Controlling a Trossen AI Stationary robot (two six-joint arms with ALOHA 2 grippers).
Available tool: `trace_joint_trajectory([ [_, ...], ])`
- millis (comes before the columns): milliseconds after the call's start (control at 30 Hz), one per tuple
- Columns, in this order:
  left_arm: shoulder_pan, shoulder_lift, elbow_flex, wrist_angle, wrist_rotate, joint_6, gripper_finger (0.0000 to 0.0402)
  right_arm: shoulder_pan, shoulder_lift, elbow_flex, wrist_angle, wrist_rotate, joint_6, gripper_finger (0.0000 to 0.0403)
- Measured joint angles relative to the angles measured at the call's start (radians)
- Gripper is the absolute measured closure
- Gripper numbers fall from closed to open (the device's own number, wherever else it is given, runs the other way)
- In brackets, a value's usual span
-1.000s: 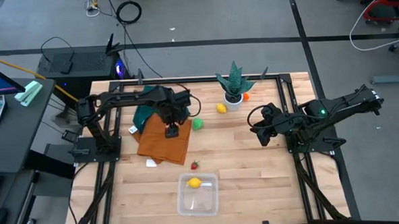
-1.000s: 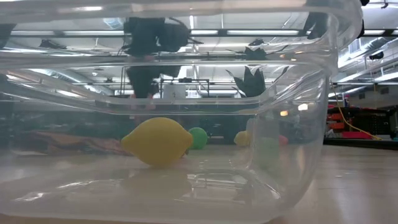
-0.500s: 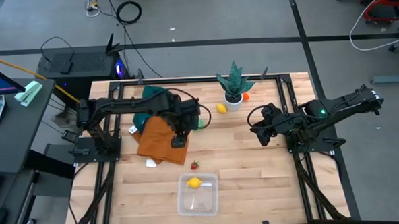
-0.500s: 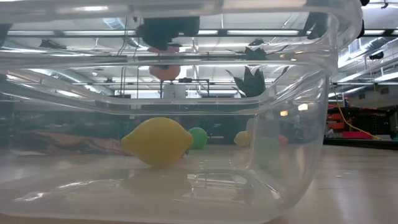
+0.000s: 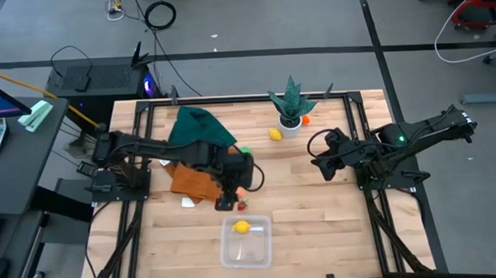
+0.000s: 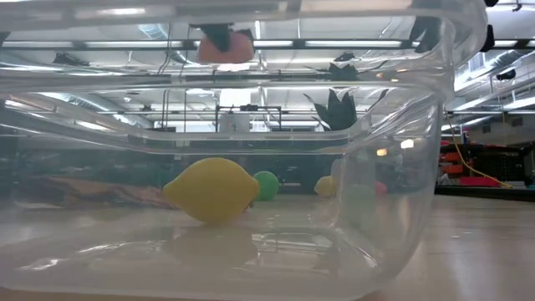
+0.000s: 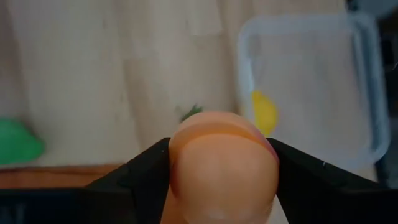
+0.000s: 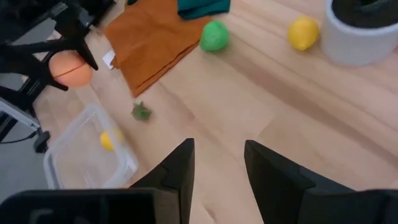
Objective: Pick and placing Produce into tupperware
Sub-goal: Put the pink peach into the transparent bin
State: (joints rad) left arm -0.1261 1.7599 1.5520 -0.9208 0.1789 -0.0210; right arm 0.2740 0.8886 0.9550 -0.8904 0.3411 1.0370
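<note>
Across the pale wood table, framed by dark rails, the left gripper hangs above the boards just off the edge of an orange cloth, its fingers clamped on a round orange fruit. That fruit also shows in the right wrist view and high in the low view. Near the table's front edge sits the clear tub, holding one yellow lemon. A small red fruit with a green top lies on the wood between gripper and tub. A green fruit rests beside the cloth, a teal cloth lies behind it, and a second yellow fruit sits just beside a white plant pot.

The right gripper waits over the table's right side, its fingers narrowly parted and empty.

Beyond the table lies grey concrete floor with cables; the low view shows ceiling strip lights through the tub wall.
</note>
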Motion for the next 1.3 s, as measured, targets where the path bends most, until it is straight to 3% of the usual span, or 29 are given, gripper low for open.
trace_joint_trajectory([
  [167, -0.083, 0.000, 0.000, 0.117, -0.002, -0.176, 0.0147, 0.058, 0.000, 0.000, 0.001, -0.052, 0.019, 0.0294],
  [400, -0.205, 0.001, 0.000, 0.302, -0.030, -0.350, 0.0159, 0.260, 0.001, 0.000, 0.000, -0.081, 0.128, 0.0294],
  [667, -0.313, 0.061, 0.000, 0.335, -0.080, -0.463, 0.0153, 0.531, 0.055, 0.000, -0.001, 0.054, 0.317, 0.0294],
  [967, -0.344, 0.167, 0.000, 0.387, -0.076, -0.486, 0.0149, 0.698, 0.192, 0.000, 0.004, 0.137, 0.497, 0.0294],
  [1300, -0.325, 0.214, 0.000, 0.295, -0.073, -0.414, 0.0154, 0.733, 0.347, 0.000, 0.010, 0.148, 0.613, 0.0294],
])
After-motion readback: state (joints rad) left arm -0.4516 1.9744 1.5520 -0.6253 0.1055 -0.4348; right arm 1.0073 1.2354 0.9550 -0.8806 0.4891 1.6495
